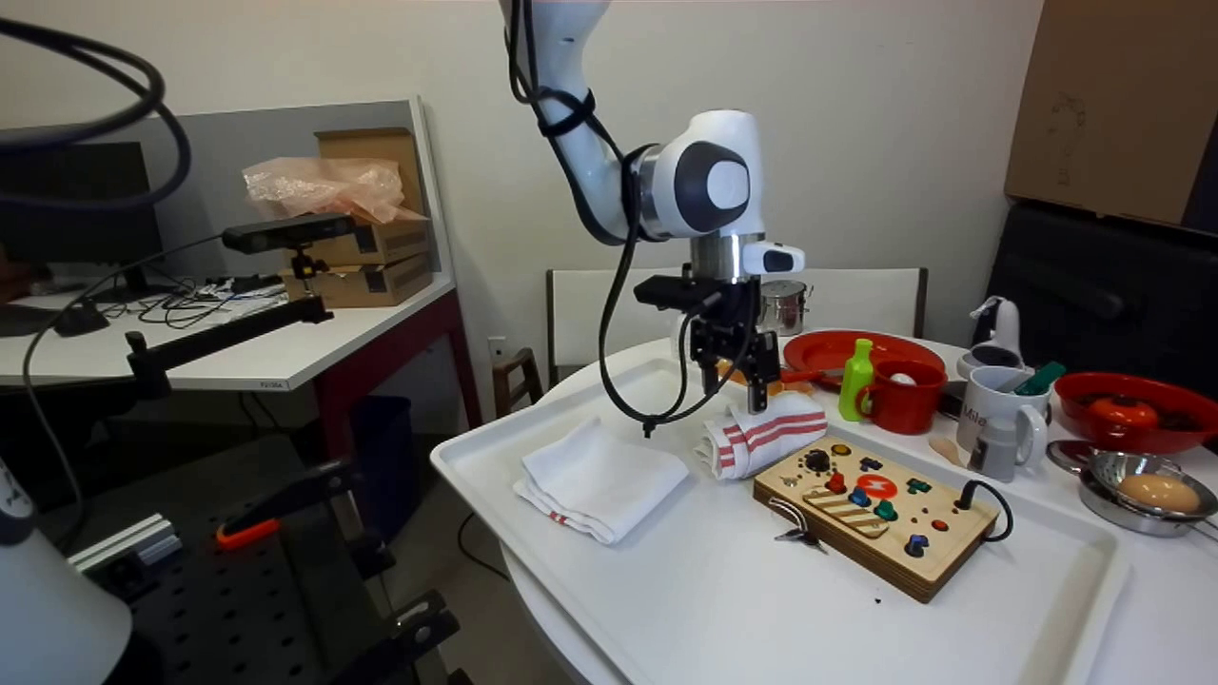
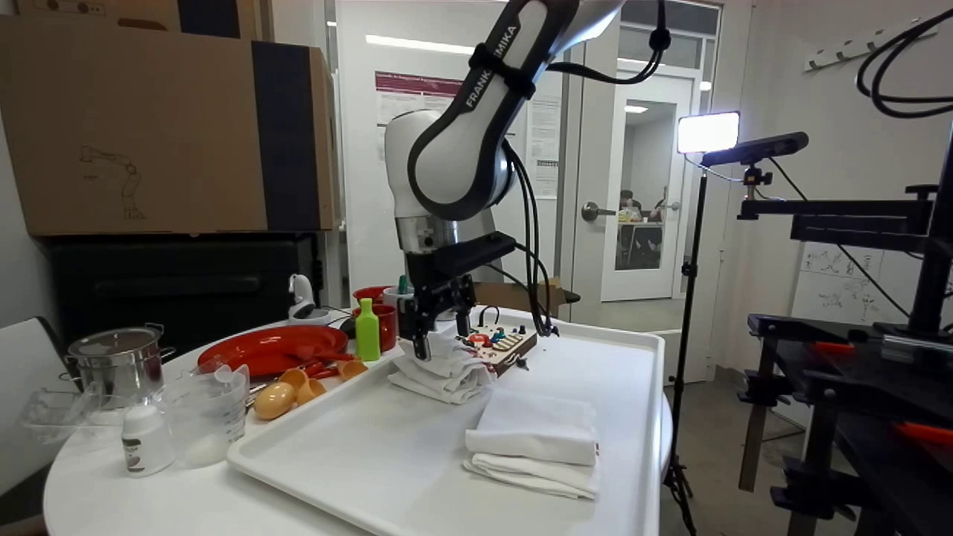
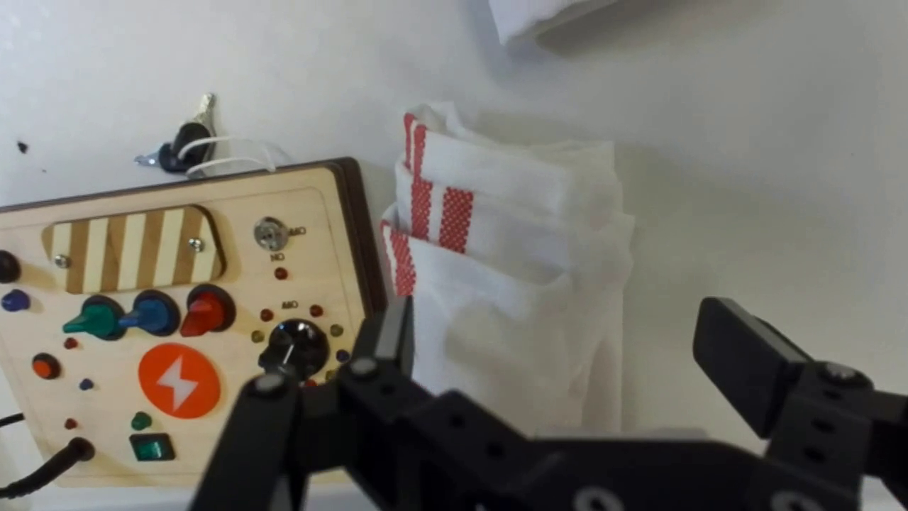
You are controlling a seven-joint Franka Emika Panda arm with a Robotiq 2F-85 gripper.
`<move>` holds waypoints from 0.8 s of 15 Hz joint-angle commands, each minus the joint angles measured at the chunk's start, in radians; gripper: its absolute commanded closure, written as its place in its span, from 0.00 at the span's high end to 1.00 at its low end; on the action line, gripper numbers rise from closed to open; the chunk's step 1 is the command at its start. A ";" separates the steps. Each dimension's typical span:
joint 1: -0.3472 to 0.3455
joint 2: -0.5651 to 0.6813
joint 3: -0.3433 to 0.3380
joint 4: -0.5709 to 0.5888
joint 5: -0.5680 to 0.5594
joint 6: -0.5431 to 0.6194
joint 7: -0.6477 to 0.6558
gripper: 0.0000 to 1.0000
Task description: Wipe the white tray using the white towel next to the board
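White dish towel [image 3: 511,312] lying under pincer [image 3: 557,333], looking wrinkly, folded, red stripes [image 3: 455,220] showing near one end. Pincer gaping wide. White tray [image 1: 714,590] below pincer showing dark speck [image 1: 877,600].

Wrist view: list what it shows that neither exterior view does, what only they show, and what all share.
Only the wrist view: readable OFF lettering, upside down, on the board.
Only the exterior views: green bottle, red mug, steel pot, robot arm.
Shared: the board, the red-striped towel beside it, the white tray, the other towel (just a corner in the wrist view), and the open gripper.
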 commanded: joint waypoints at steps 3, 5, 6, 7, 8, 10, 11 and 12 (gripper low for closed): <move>0.011 0.091 -0.019 0.065 0.003 -0.028 0.001 1.00; 0.013 0.109 -0.022 0.076 0.004 -0.033 0.003 1.00; 0.015 0.115 -0.023 0.082 0.005 -0.035 0.005 0.88; 0.016 0.121 -0.023 0.089 0.006 -0.040 0.007 0.72; 0.016 0.126 -0.021 0.095 0.007 -0.044 0.006 0.66; 0.019 0.131 -0.022 0.107 0.006 -0.053 0.008 0.50; 0.020 0.132 -0.022 0.113 0.006 -0.058 0.008 0.41; 0.021 0.134 -0.022 0.118 0.004 -0.063 0.008 0.34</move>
